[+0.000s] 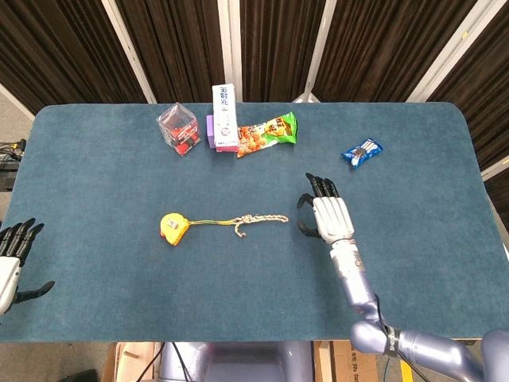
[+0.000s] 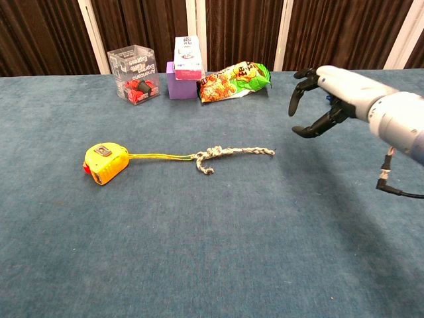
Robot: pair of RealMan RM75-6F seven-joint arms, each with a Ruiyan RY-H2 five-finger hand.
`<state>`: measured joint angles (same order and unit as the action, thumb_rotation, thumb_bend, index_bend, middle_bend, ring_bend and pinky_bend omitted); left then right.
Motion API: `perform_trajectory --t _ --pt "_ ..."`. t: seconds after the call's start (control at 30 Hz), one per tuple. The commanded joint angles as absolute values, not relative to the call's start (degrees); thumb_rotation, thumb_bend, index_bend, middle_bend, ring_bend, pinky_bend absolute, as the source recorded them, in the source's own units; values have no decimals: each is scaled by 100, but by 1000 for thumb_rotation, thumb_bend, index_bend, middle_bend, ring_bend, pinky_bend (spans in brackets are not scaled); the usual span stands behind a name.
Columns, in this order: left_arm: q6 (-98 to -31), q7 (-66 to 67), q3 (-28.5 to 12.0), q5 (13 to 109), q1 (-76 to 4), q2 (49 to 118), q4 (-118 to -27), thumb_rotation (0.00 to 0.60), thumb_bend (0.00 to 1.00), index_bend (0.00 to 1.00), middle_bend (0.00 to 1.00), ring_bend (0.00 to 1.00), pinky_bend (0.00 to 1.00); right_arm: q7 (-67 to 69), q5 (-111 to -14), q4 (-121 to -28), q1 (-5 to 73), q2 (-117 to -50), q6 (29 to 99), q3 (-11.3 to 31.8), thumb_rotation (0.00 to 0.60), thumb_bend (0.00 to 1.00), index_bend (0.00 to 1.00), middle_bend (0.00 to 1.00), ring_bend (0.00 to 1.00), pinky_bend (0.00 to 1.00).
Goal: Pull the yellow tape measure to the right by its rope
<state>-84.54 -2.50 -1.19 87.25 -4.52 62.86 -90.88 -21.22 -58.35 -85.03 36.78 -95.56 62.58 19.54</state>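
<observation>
The yellow tape measure (image 1: 172, 228) (image 2: 105, 163) lies left of the table's middle. A thin yellow cord runs right from it to a knotted grey rope (image 1: 260, 220) (image 2: 228, 154) lying flat. My right hand (image 1: 329, 216) (image 2: 326, 95) hovers above the table just right of the rope's free end, fingers apart, holding nothing. My left hand (image 1: 11, 259) stays at the near left edge of the table, fingers spread and empty; the chest view does not show it.
Along the far side stand a clear box with red contents (image 1: 178, 128) (image 2: 133, 74), a purple block with a white carton (image 1: 223, 118) (image 2: 185, 66), and a green snack bag (image 1: 267, 134) (image 2: 236, 80). A blue packet (image 1: 362, 151) lies at the far right.
</observation>
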Motion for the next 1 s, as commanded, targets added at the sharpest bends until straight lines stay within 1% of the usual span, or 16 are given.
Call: perform_trajectory --t 0.03,0.37,0.53,1.0 --pt "-8429 -269 -121 8705 -461 6284 -9094 600 0 0 0 0 0 -2102 -5706 -8172 3825 -9843 6166 1934 600 368 485 67 0 0" --pt "-8351 -298 -129 8626 -482 6271 -9118 600 0 0 0 0 0 -1949 -5563 -7464 4034 -10420 6029 1925 600 393 509 80 0 0" --pt "-8319 -324 -135 8591 -491 6262 -9125 600 0 0 0 0 0 -1890 -5553 -7251 4110 -10605 5991 1931 600 400 523 84 0 0" --pt "-8291 -377 -134 8561 -498 6243 -9146 600 0 0 0 0 0 -1849 -5523 -6848 4225 -10847 5928 1949 600 400 530 91 0 0"
